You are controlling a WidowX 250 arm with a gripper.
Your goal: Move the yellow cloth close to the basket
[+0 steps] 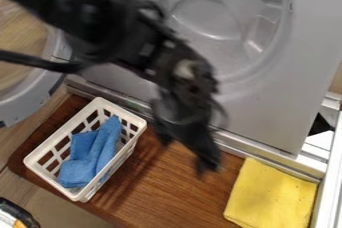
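Note:
My gripper (186,153) hangs over the brown wooden board between the basket and the cloth, its fingers spread apart with nothing seen between them. The yellow cloth (270,197) lies folded at the lower right, apart from the gripper and to its right. To the left stands the white plastic basket (138,122), an open-topped box with slotted walls. Bare board separates it from the yellow cloth.
Inside the basket is a crumpled blue cloth (97,149). Behind the board rises a grey appliance wall (267,107) with a round recess. A white metal frame (327,184) borders the yellow cloth's right side. The brown board (157,192) spans the lower middle.

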